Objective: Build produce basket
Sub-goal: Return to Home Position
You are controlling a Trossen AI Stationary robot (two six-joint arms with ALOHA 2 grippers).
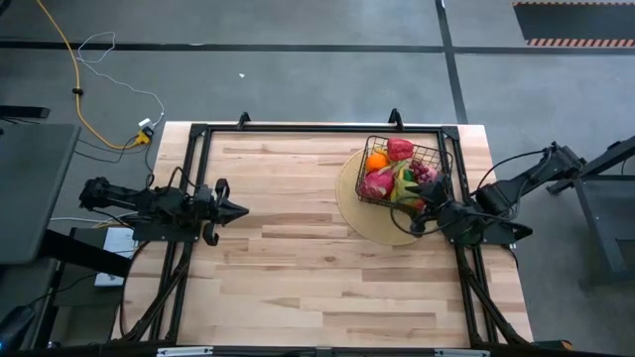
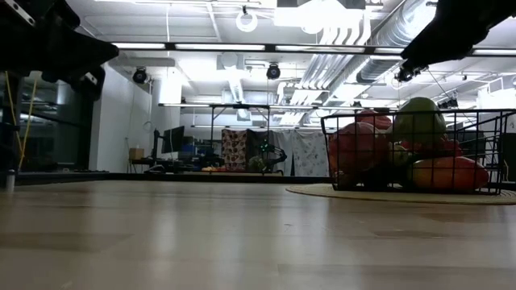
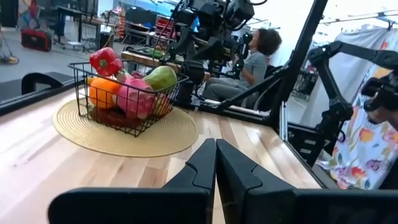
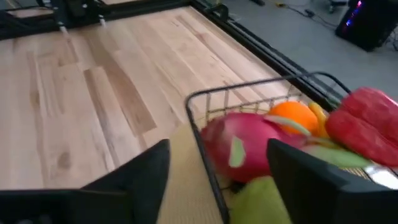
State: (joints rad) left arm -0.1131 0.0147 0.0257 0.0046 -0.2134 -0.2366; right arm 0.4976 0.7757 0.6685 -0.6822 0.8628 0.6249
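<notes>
The black wire basket (image 1: 443, 159) stands on a round tan disc (image 1: 359, 213) at the table's far right. It holds the produce: a red pepper (image 4: 367, 124), an orange (image 4: 292, 115), a pink dragon fruit (image 4: 242, 146), a green pear (image 3: 161, 78) and purple grapes (image 1: 425, 171). My right gripper (image 4: 217, 180) hovers open above the basket's near corner (image 4: 193, 102), one finger on either side, clear of the wire. My left gripper (image 3: 216, 144) is shut on nothing and points level over the table's left side (image 1: 241, 210).
Bare wood stretches between the two arms across the table's middle and near side. A black metal frame (image 1: 298, 129) runs along the table's edges. A person (image 3: 258, 50) sits beyond the table's right side, behind the right arm.
</notes>
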